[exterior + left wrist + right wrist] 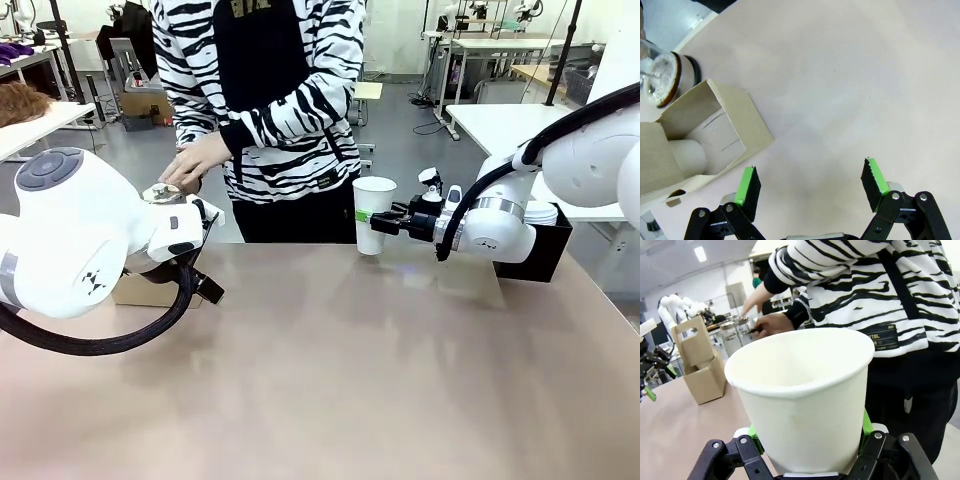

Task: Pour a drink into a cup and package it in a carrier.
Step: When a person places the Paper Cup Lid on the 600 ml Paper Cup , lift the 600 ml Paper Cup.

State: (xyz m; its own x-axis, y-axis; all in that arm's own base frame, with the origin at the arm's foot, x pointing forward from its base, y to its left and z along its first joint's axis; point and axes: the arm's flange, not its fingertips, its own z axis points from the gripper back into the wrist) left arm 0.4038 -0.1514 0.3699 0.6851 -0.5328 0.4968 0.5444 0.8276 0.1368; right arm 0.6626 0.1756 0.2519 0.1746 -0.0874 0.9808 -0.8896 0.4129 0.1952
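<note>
- Fingers of the right gripper are clamped on either side of the cup, below its rim. They hold it upright near the far edge of the table, right in front of the person, and it's empty inside!
- Across the way, the left gripper hangs spread wide over bare tabletop, gripping nothing, just beside the carrier.
- That paper cup looks light and thin-walled. A hard squeeze would probably buckle it, so a gentle hold mid-wall seems right, and once filled it should turn heavier and sloshy.
- Behind the carrier stands the glass pitcher, with the person's hand on its lid.
- The count: one tall cup, one carrier, one pitcher. There's also a white stack in the black box, too small to count.
</note>
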